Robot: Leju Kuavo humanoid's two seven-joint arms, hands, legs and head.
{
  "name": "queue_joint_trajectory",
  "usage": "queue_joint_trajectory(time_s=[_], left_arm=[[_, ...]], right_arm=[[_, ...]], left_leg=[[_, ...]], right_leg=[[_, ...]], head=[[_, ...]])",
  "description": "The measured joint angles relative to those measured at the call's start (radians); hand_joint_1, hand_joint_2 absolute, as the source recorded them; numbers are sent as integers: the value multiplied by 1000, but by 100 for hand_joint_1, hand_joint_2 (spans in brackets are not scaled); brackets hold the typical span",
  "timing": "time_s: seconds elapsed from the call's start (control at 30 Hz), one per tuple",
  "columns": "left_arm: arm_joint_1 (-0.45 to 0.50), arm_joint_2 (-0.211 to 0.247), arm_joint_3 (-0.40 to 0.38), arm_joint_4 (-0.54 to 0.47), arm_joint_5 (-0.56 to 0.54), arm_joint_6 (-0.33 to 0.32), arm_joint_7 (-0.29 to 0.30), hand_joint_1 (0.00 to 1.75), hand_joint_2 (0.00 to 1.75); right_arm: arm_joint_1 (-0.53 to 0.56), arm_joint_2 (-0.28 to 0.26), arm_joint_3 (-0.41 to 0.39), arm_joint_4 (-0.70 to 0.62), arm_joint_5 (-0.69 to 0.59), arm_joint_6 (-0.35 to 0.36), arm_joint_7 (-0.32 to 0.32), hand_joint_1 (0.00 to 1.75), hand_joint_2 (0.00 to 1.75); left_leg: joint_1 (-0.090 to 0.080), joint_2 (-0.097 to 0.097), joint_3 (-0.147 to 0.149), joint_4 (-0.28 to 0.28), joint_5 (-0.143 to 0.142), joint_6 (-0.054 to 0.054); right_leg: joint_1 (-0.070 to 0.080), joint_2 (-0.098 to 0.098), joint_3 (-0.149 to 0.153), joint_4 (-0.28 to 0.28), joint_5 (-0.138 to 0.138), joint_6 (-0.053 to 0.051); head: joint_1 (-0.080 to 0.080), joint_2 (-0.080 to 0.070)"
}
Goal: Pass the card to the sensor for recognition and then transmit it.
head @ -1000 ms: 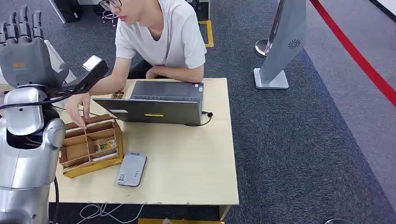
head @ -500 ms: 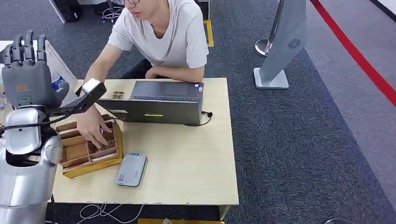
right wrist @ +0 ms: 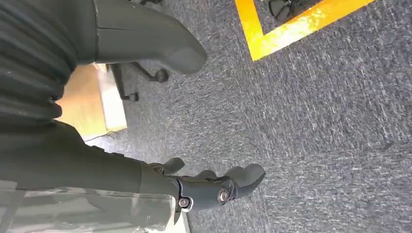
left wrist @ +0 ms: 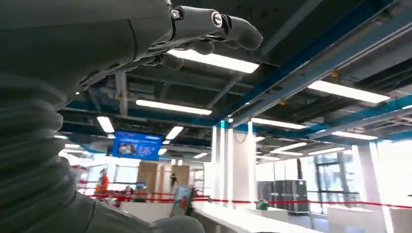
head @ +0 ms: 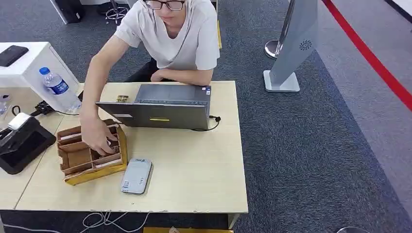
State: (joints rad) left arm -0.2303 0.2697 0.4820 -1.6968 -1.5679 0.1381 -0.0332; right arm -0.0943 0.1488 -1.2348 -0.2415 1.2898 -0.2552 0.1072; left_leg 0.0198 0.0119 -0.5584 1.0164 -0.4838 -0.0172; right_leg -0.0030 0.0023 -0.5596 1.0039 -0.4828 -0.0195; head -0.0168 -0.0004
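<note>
One grey card reader (head: pixel 136 175) lies flat on the surface (head: pixel 194 165). Left hand (left wrist: pixel 145 34) and right hand (right wrist: pixel 160 145) hold nothing, fingers apart.

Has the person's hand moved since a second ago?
Yes. The person's hand has moved from the far rim of the cardboard box into its compartments, toward the robot, away from the laptop.

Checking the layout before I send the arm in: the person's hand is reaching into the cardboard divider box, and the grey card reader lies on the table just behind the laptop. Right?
Not quite. The head view shows the grey card reader in front of the laptop, on the robot's side, beside the cardboard divider box. The person's hand is indeed reaching into that box.
</note>
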Motion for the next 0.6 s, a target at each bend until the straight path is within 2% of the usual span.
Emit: queue_joint_trajectory(time_s=[0.07,0.3,0.47,0.5,0.6], left_arm=[[16,0,80,1,9,1,0,0,175],[46,1,393,112,106,71,-95,0,175],[69,13,577,299,188,127,-121,0,175],[71,15,613,364,228,149,-127,0,175],[86,17,676,488,274,191,-138,0,175]], right_arm=[[0,0,0,0,2,1,-3,0,175],[0,-2,0,0,8,5,-18,0,175],[-1,-9,1,0,23,11,-24,0,175],[-1,-11,2,0,26,12,-24,0,175],[-3,-13,2,-1,25,13,-24,0,175]], left_leg=[[0,0,-1,0,0,0],[0,0,-1,0,0,0],[0,0,-1,-1,0,0],[0,-1,-1,-1,0,0],[0,-1,-1,0,0,0]], right_leg=[[0,0,0,0,0,0],[0,-1,0,0,0,0],[0,-1,-1,0,0,0],[0,-1,0,0,-1,0],[0,-2,-1,0,-1,1]], head=[[0,0],[0,0],[1,0],[1,0],[-1,0]])
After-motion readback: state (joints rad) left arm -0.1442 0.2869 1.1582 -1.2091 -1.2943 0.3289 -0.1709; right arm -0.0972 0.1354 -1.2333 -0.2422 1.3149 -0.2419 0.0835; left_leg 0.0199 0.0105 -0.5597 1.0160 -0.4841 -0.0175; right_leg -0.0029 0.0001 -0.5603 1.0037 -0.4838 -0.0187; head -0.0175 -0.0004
